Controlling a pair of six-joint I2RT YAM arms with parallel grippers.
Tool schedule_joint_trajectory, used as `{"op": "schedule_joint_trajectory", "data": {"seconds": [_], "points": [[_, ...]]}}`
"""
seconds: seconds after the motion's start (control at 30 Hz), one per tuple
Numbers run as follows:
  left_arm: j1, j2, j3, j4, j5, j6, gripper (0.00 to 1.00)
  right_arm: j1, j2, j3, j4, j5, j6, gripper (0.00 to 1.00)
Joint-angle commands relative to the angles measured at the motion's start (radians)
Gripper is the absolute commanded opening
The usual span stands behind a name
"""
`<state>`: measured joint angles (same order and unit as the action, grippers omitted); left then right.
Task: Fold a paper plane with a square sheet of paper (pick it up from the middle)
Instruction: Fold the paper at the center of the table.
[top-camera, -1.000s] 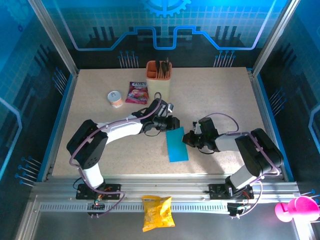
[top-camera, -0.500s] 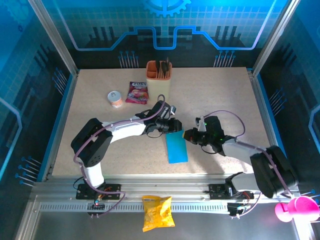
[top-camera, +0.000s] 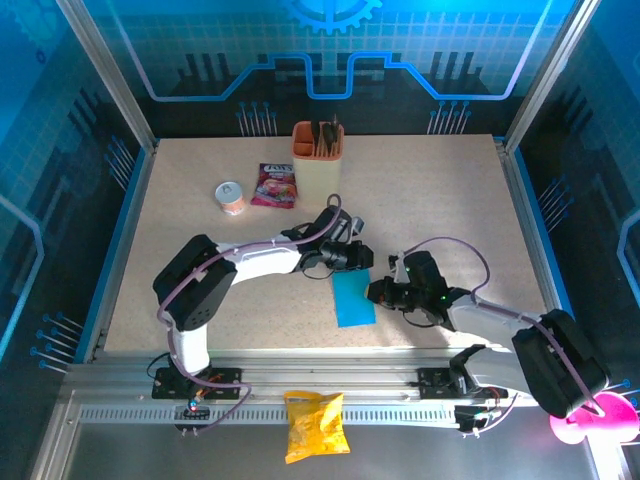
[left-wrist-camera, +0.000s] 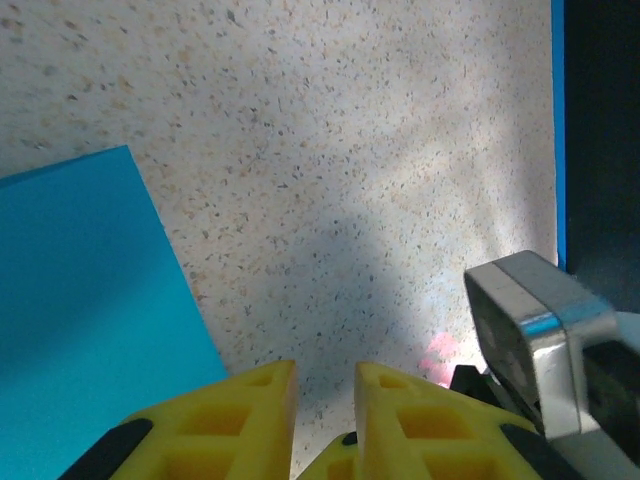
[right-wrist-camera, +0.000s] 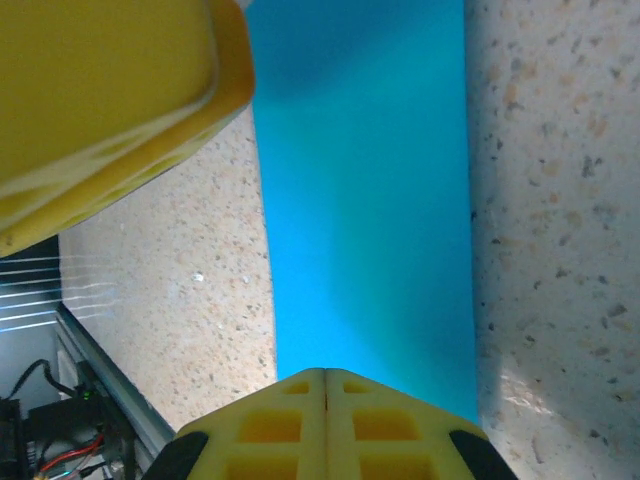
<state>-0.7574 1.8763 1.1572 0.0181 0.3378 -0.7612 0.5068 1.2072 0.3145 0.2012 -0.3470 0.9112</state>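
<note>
Table (top-camera: 450, 200): speckled beige, blue-edged. Square sheet of paper (top-camera: 353, 298): narrow bright-blue strip, lay flat at table's middle-front, between both grippers. Left gripper (top-camera: 360, 257): sat at strip's far end, jaws parted by narrow gap, nothing between. Right gripper (top-camera: 376, 292): fingers pressed together, tips at strip's right edge; whether paper was pinched, could not tell. Beige cup (top-camera: 316, 160) and pink packet (top-camera: 274, 186) stood well behind.

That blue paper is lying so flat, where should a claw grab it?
Probably the middle of its long right edge, coming from the right: the blue paper is a narrow strip lying flat on the table, so only a thin edge can be pinched.
</note>
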Motion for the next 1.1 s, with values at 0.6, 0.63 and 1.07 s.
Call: {"op": "schedule_joint_trajectory", "data": {"seconds": [0.6,0.63,1.07], "points": [[-0.063,0.082,-0.017,0.088,0.060,-0.085,0.22,0.018,0.093,-0.074,0.073,0.065,0.013,0.00],[-0.065,0.088,-0.021,0.089,0.056,-0.091,0.22,0.018,0.094,-0.075,0.073,0.066,0.014,0.00],[-0.063,0.141,0.022,-0.017,-0.024,-0.069,0.20,0.018,0.075,-0.064,-0.034,0.092,0.017,0.00]]}}
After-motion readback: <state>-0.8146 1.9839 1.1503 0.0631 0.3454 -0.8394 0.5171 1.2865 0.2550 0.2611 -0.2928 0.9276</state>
